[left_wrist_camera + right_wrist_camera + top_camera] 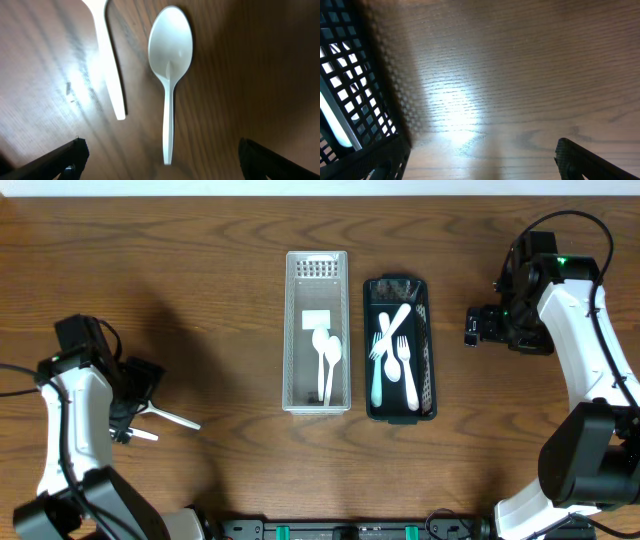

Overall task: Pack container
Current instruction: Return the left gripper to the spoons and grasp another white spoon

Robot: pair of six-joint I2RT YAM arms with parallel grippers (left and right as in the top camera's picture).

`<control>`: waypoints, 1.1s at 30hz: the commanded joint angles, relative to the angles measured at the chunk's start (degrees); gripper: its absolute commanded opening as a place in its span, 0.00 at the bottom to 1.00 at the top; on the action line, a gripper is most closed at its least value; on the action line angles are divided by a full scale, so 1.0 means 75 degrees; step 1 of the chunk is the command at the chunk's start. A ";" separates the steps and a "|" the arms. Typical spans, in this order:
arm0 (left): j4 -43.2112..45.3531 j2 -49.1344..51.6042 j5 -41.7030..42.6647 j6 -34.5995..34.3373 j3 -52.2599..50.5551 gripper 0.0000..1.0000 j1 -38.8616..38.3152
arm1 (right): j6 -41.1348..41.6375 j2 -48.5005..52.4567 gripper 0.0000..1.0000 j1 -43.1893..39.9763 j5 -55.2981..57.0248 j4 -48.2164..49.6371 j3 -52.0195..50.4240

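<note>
A white plastic spoon (170, 65) lies bowl up on the wooden table, with a second white utensil's handle (109, 70) to its left. Both show by my left gripper in the overhead view (170, 418). My left gripper (160, 162) is open and empty, its fingers either side of the spoon's handle end; it also shows overhead (143, 402). A white basket (291, 330) holds two white spoons (327, 360). A black basket (369, 350) holds several forks and spoons. My right gripper (470, 326) is open and empty beside the black basket (350, 90).
The two baskets stand side by side in the middle of the table. Bare wood lies under my right gripper (482, 160), just right of the black basket's mesh wall. A black rail runs along the table's front edge (350, 530).
</note>
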 commanded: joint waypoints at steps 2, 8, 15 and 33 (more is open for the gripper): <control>0.0347 0.0370 0.0143 0.0469 -0.0152 0.98 0.0023 | -0.0082 -0.0073 0.99 0.0079 -0.0026 -0.0012 -0.0017; 0.0729 0.0959 0.0143 0.0481 -0.0152 0.98 0.0023 | -0.0082 -0.0073 0.99 0.0079 -0.0026 -0.0067 -0.0017; 0.1070 0.1655 0.0140 0.0481 -0.0152 0.98 0.0020 | -0.0082 -0.0073 0.99 0.0079 -0.0026 -0.0087 -0.0017; 0.1437 0.2276 0.0137 0.0542 -0.0152 0.89 0.0020 | -0.0082 -0.0073 0.99 0.0079 -0.0026 -0.0076 -0.0017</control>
